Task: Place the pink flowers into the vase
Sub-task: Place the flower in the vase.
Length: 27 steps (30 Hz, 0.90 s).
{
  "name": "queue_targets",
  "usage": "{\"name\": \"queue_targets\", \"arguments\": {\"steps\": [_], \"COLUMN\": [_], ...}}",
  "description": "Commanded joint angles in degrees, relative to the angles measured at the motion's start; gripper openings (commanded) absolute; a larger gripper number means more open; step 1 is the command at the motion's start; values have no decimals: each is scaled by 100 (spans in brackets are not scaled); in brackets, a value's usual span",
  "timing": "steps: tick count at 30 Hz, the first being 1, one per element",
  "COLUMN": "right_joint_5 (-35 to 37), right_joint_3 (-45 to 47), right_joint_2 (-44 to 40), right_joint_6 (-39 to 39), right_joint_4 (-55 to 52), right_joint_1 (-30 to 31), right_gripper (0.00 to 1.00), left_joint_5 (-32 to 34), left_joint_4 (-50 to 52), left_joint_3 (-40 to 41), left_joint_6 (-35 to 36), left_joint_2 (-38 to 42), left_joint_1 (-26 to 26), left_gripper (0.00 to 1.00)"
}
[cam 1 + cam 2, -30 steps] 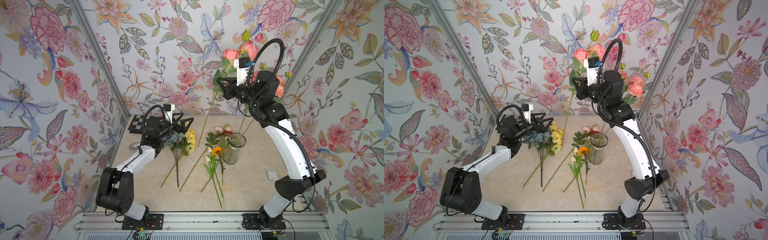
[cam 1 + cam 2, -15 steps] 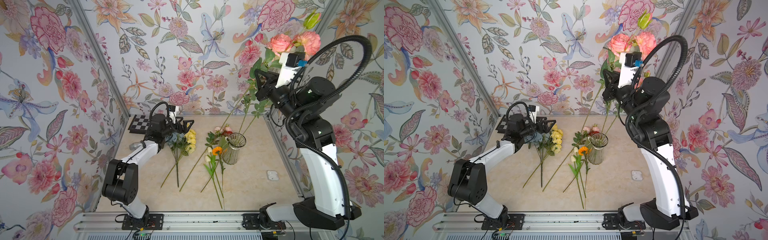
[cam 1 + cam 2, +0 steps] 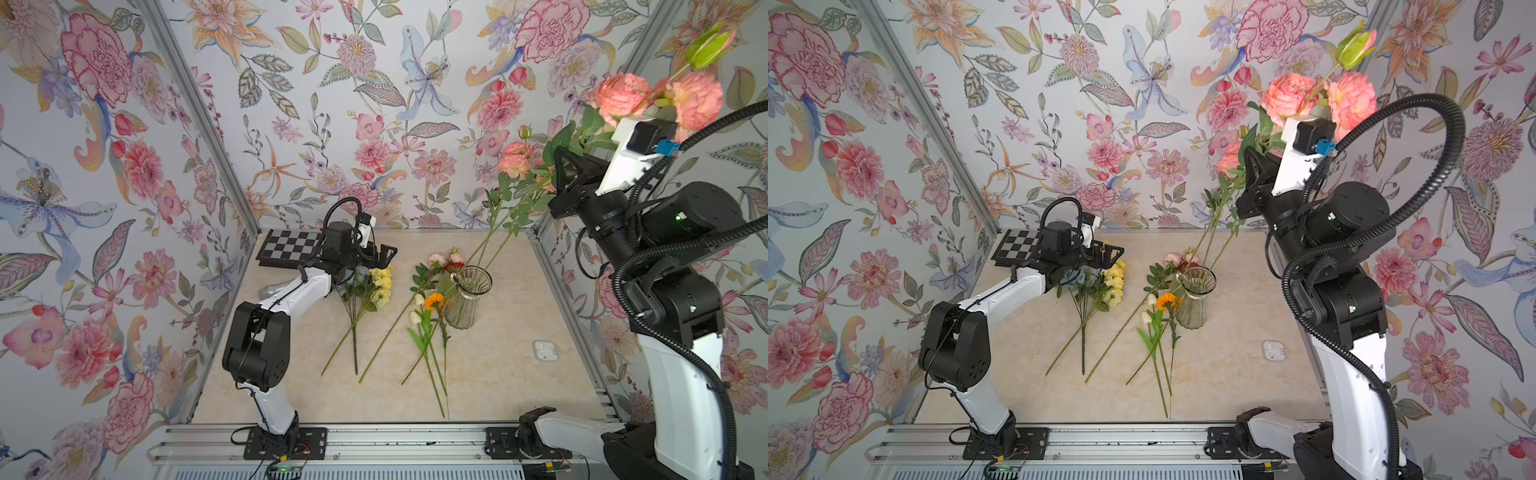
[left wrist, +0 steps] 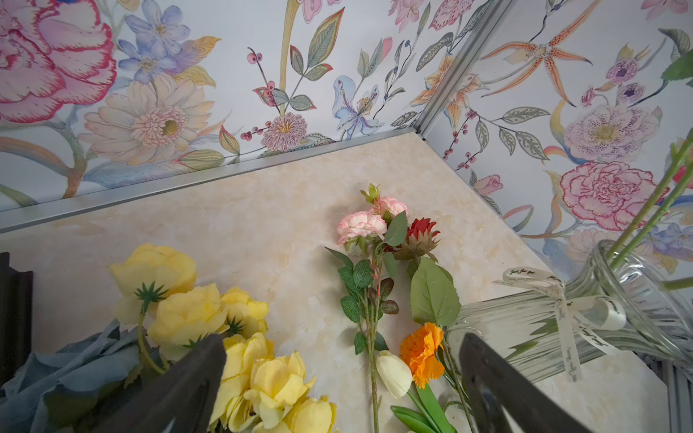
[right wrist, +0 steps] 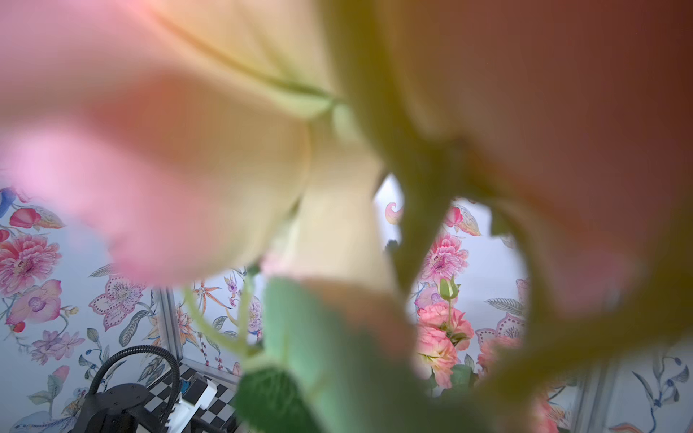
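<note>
Pink flowers (image 3: 514,160) hung high at back right, clamped in the right tool (image 3: 559,178). Long stems slanted down-left, blooms up, ends at the vase (image 3: 467,305) mouth. Orange bloom (image 3: 434,300), tulip (image 3: 419,298) and pale spray (image 3: 436,259) crowded the vase's left side. Left tool (image 3: 384,257) gaped wide over the yellow bunch (image 3: 382,284) on the tabletop (image 3: 498,374).

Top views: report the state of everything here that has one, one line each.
pink flowers: held in the air, lower stem ends in the vase mouth.
right gripper: shut on the pink flowers' stems.
vase: upright on the table.
left gripper: open, holding nothing, near the yellow roses.
yellow roses: lying flat.
pale pink spray: lying flat beside the vase.
</note>
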<state>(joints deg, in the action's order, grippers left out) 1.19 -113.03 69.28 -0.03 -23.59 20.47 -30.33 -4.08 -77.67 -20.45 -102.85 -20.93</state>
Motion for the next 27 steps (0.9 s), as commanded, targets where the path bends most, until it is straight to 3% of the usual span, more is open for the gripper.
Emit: {"name": "queue_targets", "arguments": {"steps": [1, 18, 27], "right_joint_5": [127, -137, -192], "right_joint_3": [208, 2639, 3157], "right_joint_2": [-95, -125, 150], "right_joint_6": [-113, 438, 503], "right_joint_4": [-92, 500, 580], "right_joint_1": [-47, -89, -96], "right_gripper": [1, 2, 10], "left_joint_5": [376, 1153, 1536], "left_joint_4": [584, 2121, 2955], "left_joint_3": [-339, -1698, -2579], "left_joint_6": [412, 1100, 1310], "left_joint_2": [-216, -1479, -2319], "left_joint_1": [-129, -721, -985], "left_gripper": [98, 92, 85]}}
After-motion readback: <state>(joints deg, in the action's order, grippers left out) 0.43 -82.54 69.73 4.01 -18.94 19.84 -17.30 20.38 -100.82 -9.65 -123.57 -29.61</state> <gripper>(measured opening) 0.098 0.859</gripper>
